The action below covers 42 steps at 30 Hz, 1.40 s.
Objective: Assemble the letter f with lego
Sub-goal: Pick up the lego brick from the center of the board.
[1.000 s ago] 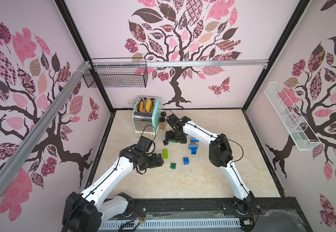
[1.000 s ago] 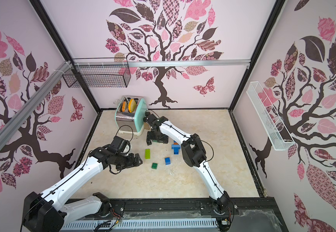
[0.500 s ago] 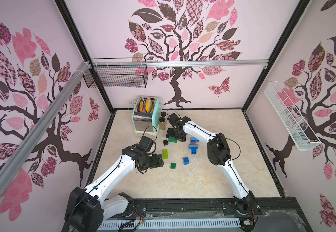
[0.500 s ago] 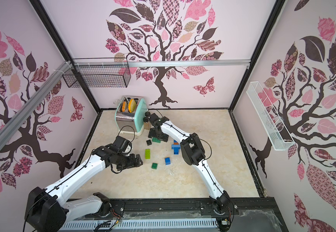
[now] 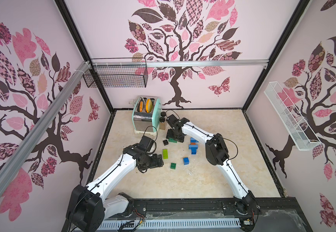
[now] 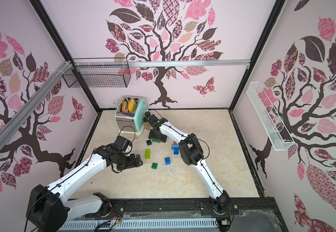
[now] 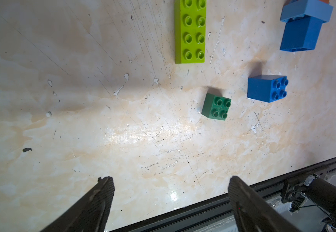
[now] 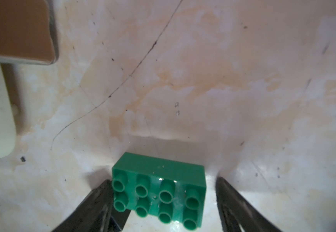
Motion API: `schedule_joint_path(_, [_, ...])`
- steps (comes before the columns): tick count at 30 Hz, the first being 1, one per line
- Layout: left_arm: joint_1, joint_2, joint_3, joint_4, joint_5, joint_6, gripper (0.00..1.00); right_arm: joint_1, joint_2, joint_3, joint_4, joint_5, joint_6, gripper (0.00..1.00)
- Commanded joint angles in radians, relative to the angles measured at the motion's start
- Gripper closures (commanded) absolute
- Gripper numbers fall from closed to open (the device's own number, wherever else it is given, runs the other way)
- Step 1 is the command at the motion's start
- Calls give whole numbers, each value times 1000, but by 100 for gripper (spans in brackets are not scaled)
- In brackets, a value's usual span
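Right pincer [image 8: 163, 179] open, astride dark green oblong brick [image 8: 159, 172] flat on desk [image 8: 203, 80], one finger [image 8: 101, 200] touching, other apart; spot just near-right of toaster [image 5: 147, 118]. Left pincer [image 7: 169, 177] open above desk, lime brick [image 7: 190, 32] and small green brick [image 7: 216, 106] just right of it.

No words, numbers or brand names can be read here. The lego bricks [image 5: 165, 153], the toaster [image 5: 146, 118] and the spice jars [image 5: 162, 124] show no letters clear enough to read. The walls [image 5: 203, 86] show only tree and butterfly pictures.
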State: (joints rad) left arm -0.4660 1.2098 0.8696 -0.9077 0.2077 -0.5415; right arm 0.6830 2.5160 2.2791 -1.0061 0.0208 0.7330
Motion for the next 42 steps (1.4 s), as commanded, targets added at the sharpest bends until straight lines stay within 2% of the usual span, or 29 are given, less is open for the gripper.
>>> schedule_joint_path(1, [8, 6, 12, 3, 5, 18, 7, -2, 18, 16, -44, 35, -15, 22])
schedule_joint_path(7, [10, 11, 11, 3, 6, 17, 7, 8, 18, 16, -67, 79, -42, 27])
schedule_joint_path(18, [10, 19, 7, 7, 13, 18, 8, 26, 3, 3, -89, 146, -120, 31])
schedule_joint_path(23, [11, 33, 3, 19, 18, 19, 8, 35, -39, -8, -89, 135, -160, 35])
schedule_joint_path(29, [22, 43, -4, 78, 100, 37, 8, 38, -192, -32, -145, 62, -203, 35])
schedule_joint_path(32, [55, 32, -14, 108, 159, 39, 7, 47, -297, -123, -145, 25, -218, 35])
schedule_joint_path(37, [127, -4, -60, 172, 281, 6, 7, 71, -486, -362, -119, -35, -228, 35])
schedule_joint_path(42, [139, -36, -119, 270, 425, -14, 7, 88, -651, -601, -61, -61, -218, 34])
